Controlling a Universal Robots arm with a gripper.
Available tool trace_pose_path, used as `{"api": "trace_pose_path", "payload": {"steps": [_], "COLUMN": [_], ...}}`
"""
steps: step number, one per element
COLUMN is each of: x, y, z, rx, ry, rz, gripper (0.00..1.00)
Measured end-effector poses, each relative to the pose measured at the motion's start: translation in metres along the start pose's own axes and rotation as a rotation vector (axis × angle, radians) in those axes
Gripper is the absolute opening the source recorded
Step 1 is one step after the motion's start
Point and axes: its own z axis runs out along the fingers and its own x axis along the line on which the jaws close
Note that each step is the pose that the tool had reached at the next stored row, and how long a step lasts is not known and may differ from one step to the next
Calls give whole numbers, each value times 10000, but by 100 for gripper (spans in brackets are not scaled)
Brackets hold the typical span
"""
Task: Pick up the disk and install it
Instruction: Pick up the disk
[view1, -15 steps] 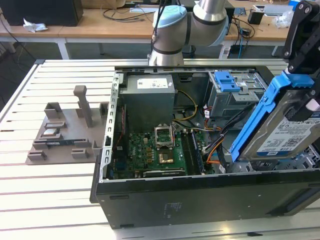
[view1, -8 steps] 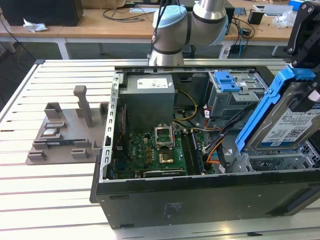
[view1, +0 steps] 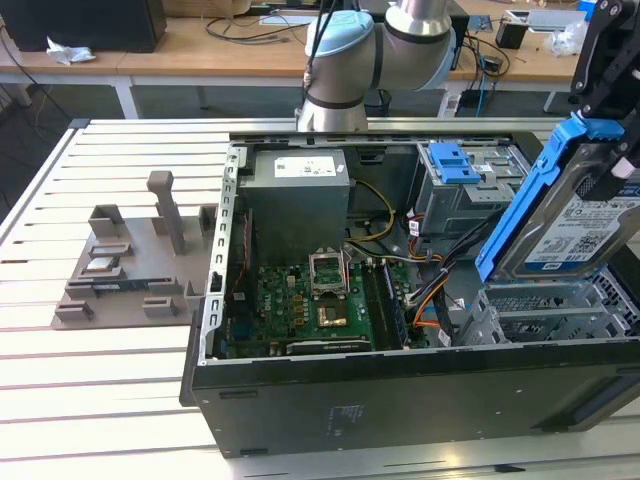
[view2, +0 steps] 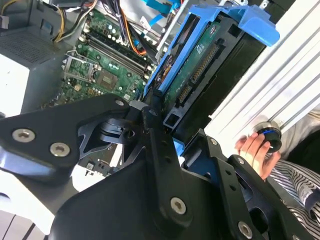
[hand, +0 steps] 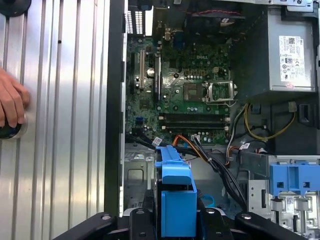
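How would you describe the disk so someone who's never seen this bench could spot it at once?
Find the open computer case on the slatted table. At the exterior view's right, above its drive cage, the gripper holds the disk tilted. Unlike the bare blue latch inside, it has a silver labelled body.

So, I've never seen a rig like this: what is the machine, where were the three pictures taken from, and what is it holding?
It is a robot arm with a gripper. One picture comes from a camera off the arm; the other two ride near its wrist. On the slatted table stand an open computer case and a grey fixture. The gripper is shut on the disk, a silver drive in blue rails, tilted over the case. A person's hand is on the table.
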Motion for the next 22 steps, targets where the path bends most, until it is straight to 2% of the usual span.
{"api": "trace_pose_path", "payload": {"steps": [8, 13, 18, 22], "x": [-171, -218, -201, -93], "y": [-17, -26, -65, -80], "z": [7, 17, 30, 25], "rx": [-1, -1, -5, -7], "ry": [44, 47, 48, 47], "rz": [3, 4, 3, 5], "gripper": [37, 37, 37, 37]}}
